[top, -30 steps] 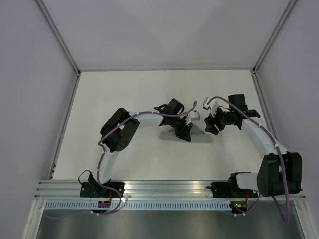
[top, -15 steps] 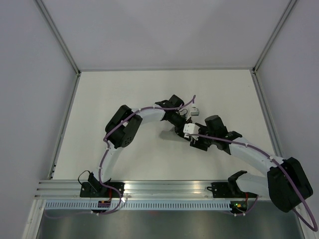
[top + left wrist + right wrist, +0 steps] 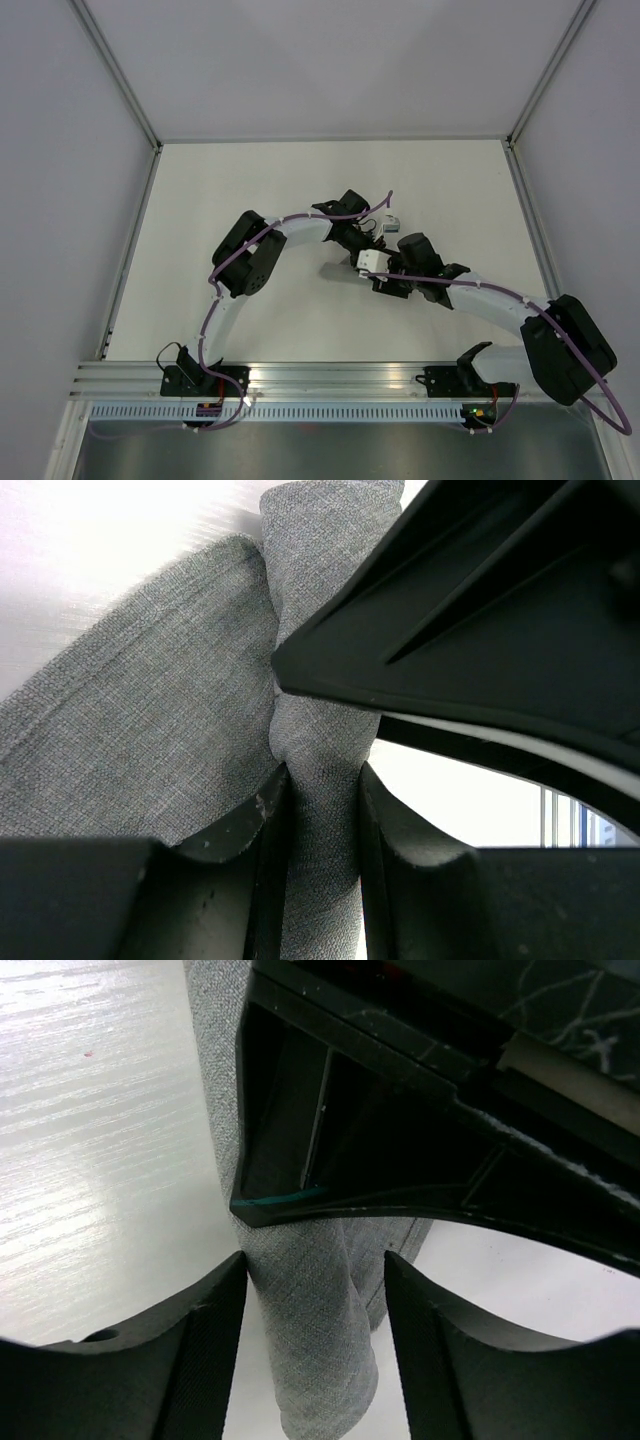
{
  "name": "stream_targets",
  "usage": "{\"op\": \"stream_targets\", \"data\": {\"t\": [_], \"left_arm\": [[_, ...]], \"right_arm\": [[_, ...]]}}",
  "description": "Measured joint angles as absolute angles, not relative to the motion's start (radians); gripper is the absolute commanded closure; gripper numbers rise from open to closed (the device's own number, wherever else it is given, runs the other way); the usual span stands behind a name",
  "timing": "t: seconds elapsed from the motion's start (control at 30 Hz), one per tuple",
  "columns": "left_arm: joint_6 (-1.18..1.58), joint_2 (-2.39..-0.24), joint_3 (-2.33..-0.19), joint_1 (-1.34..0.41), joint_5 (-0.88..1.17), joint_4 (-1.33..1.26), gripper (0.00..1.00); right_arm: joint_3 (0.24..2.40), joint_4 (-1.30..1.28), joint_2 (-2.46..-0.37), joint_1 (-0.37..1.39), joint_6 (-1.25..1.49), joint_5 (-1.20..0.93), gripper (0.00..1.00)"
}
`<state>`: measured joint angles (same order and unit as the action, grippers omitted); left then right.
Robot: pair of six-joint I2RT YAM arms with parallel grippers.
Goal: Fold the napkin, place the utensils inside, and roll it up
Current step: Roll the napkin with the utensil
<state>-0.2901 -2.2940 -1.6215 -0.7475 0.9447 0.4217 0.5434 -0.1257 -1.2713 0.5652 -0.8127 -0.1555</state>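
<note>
L grip (image 3: 315, 790): you're pinching napkin (image 3: 150, 710) fold tight | R grip (image 3: 312, 1265): you're straddling napkin, jaws apart

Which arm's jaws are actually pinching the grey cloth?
The left arm: its jaws press the napkin tight; the right arm's straddle it loosely, open.

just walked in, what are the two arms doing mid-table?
Both arms meet over the middle of the white table, working on the plain grey fabric napkin, which is bunched into a roll. The left arm's fingers pinch a fold of it. The right arm's fingers straddle the roll, open and not clamped on it. No utensils can be made out in any view.
</note>
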Motion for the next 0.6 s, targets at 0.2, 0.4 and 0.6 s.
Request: {"op": "stream_targets", "data": {"t": [0.2, 0.4, 0.6], "left_arm": [[-0.289, -2.296, -1.624, -0.748, 0.945, 0.424, 0.74], [-0.289, -2.295, -1.624, -0.748, 0.943, 0.424, 0.66], [-0.280, -2.279, -1.613, -0.748, 0.913, 0.417, 0.62]], "right_arm": [[0.543, -0.118, -1.309, 0.570, -0.814, -0.153, 0.54], [0.544, -0.118, -1.328, 0.572, -0.818, -0.155, 0.69], [0.574, -0.156, -1.349, 0.572, -0.820, -0.165, 0.75]]}}
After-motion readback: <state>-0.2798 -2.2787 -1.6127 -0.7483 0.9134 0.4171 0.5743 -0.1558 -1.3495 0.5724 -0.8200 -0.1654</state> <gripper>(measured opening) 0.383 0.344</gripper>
